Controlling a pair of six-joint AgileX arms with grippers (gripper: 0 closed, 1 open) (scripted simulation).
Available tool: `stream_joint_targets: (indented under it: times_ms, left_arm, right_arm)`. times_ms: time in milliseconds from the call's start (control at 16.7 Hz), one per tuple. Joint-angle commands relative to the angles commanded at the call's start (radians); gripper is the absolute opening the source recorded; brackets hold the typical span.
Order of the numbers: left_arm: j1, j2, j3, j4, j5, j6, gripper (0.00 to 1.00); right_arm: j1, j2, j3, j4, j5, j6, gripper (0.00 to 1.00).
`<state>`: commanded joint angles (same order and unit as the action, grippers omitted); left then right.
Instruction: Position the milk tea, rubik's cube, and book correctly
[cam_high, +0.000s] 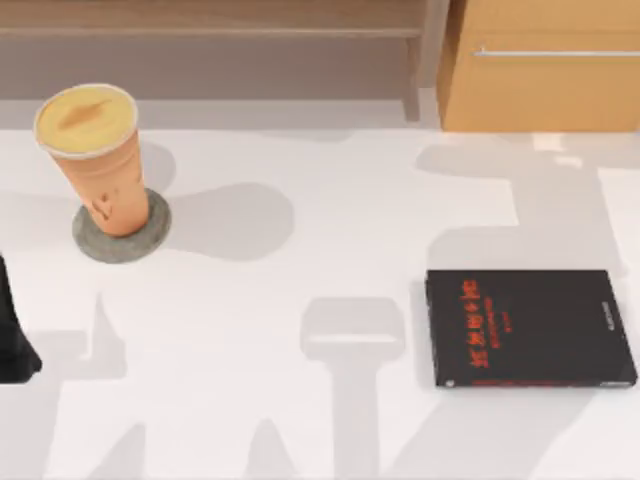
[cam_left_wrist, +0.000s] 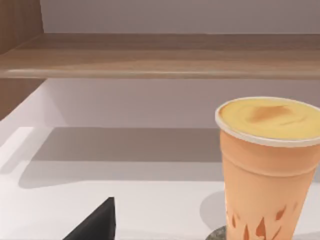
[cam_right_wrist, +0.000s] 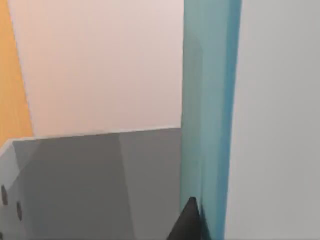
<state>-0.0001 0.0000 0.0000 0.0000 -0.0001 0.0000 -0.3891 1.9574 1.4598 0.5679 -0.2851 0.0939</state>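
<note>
Milk tea (cam_high: 98, 160) (upright) on coaster (cam_high: 122, 232)

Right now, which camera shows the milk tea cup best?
The top view: the whole milk tea stands on the grey disc at the table's left. The left wrist view shows it close but cut off; the right wrist view faces a teal book.

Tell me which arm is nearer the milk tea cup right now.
Left. The left arm sits at the table's left edge, just below the milk tea cup on its grey coaster. The right wrist view shows a teal book close up, no cup.
</note>
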Motion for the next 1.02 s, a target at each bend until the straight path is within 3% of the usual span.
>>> stream_joint_targets:
  times_ms: [240, 540, 1020]
  left_arm:
    - [0.000, 0.000, 0.000, 0.000, 0.000, 0.000, 1.00]
    - [0.000, 0.000, 0.000, 0.000, 0.000, 0.000, 1.00]
    - [0.000, 0.000, 0.000, 0.000, 0.000, 0.000, 1.00]
  right_arm:
    - [0.068, -0.205, -0.128, 0.048, 0.202, 0.244, 0.00]
    - [0.240, -0.459, -0.355, 0.097, 0.495, 0.665, 0.00]
    - [0.732, -0.613, -0.795, 0.068, 0.852, 1.412, 0.00]
